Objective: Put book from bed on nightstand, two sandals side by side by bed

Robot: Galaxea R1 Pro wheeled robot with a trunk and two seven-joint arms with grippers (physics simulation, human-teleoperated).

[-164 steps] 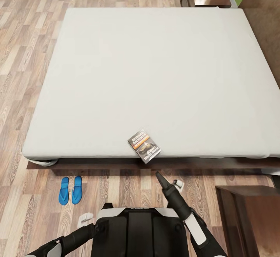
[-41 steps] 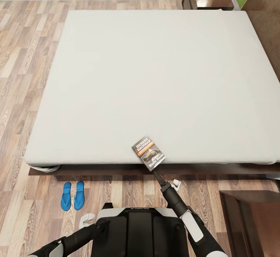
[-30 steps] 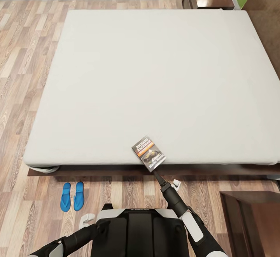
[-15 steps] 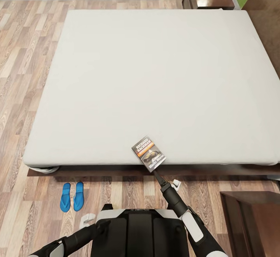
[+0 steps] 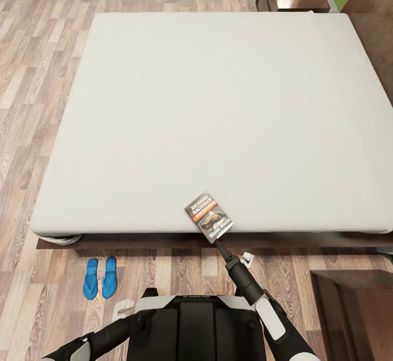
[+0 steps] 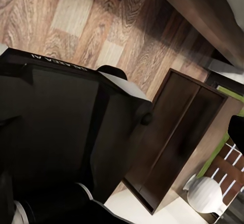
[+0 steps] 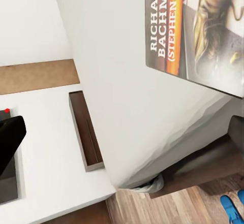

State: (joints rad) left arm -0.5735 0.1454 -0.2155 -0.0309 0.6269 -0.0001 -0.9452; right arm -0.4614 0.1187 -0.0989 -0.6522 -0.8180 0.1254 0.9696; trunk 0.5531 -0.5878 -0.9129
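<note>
The book (image 5: pixel 208 215) lay at the near edge of the bed (image 5: pixel 218 104), one corner jutting past the mattress rim. The right gripper (image 5: pixel 219 241) sat just below that corner, its tip seemingly touching it; whether its jaws were parted or closed could not be told. The 2 sandals (image 5: pixel 100 278) lay side by side on the floor beside the bed, well apart from the book.
</note>
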